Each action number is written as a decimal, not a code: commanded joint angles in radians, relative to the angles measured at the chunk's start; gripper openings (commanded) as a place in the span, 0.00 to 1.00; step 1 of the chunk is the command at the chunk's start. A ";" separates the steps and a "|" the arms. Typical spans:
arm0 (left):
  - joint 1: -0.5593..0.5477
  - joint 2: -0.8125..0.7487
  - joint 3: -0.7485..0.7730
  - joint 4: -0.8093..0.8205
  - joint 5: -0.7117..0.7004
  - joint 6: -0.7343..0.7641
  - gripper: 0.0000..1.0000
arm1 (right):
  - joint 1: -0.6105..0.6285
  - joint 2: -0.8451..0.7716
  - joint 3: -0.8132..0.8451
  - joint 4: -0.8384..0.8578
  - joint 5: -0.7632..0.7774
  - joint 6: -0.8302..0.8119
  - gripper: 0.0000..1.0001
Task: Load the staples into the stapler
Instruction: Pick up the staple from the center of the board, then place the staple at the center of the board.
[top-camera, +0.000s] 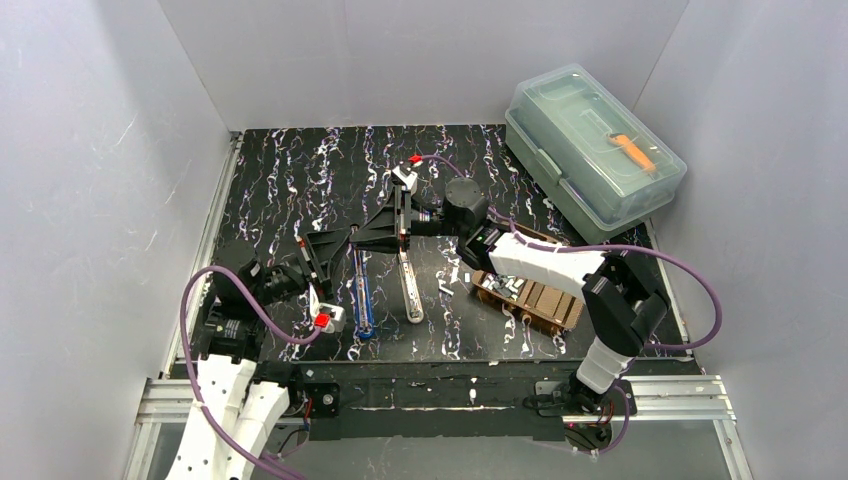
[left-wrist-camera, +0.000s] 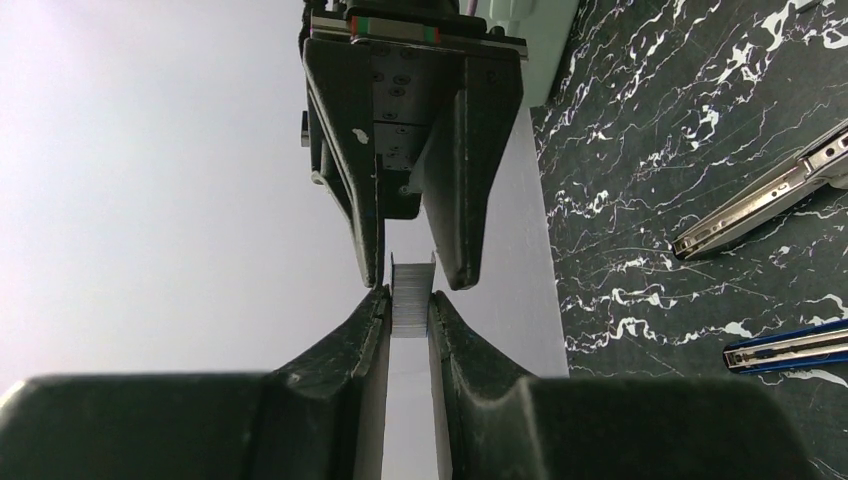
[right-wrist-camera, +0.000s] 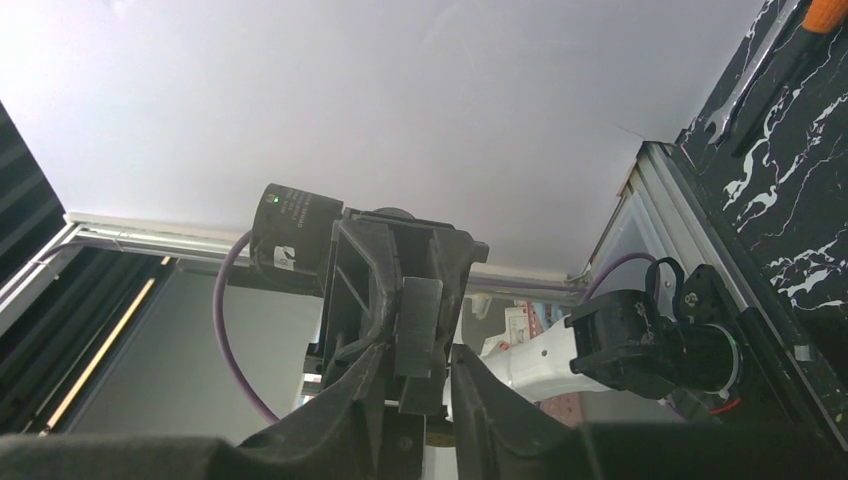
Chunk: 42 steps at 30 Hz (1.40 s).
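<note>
While left hand (left-wrist-camera: 410, 318) pinches staples (left-wrist-camera: 412, 295), long axis toward right hand (left-wrist-camera: 410, 272)

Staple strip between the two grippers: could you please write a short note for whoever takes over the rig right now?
The left gripper has its jaws shut on one staple strip, held in mid-air.
The right gripper straddles the strip's other end; whether it clamps is unclear.
The stapler lies open nearby; spare staples sit in the brown tray.
Done: stapler opened, strip picked up. Left: seat the strip in the magazine and close the stapler.
</note>
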 joint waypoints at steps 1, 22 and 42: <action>-0.006 0.004 0.045 -0.031 0.012 -0.026 0.00 | 0.005 -0.018 -0.017 0.016 -0.020 -0.029 0.42; -0.165 0.204 0.106 -0.674 -0.013 0.571 0.00 | -0.270 -0.292 -0.021 -0.692 0.045 -0.499 0.70; -0.469 0.814 0.237 -0.745 -0.452 0.868 0.00 | -0.294 -0.433 -0.064 -1.029 0.324 -0.710 0.70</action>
